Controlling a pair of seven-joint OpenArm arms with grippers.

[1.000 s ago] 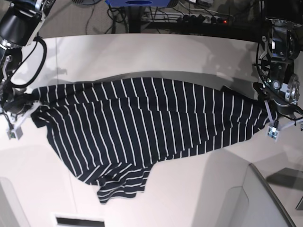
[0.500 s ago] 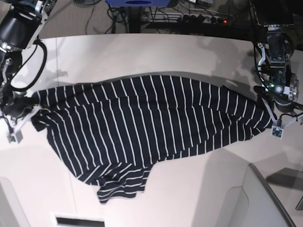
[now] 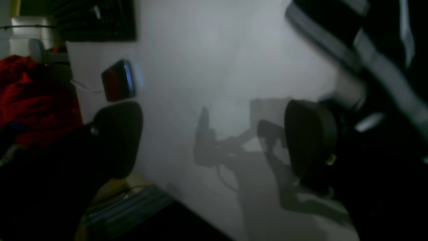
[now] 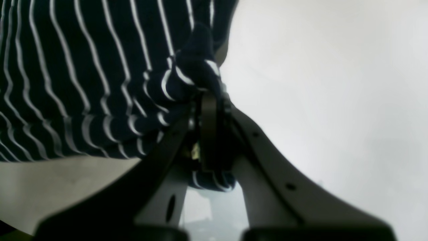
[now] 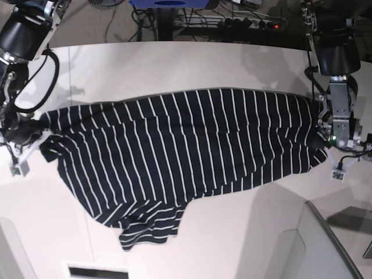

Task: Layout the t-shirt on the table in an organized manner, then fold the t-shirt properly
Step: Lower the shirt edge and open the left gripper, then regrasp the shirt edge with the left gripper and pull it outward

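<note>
T-shirt (image 5: 180,157) lies spread w/ wrinkles across the middle of the table (image 5: 174,64), one end bunched toward the near edge, the other two ends reaching each arm. Right gripper (image 4: 209,100) has its jaws pinched tight on a bunched corner of the striped fabric at the base view's left side. Left gripper (image 3: 214,140) sits at the shirt's opposite end w/ jaws spread wide over bare tabletop, nothing between the pads (image 3: 309,137), fabric just beside it.
</note>
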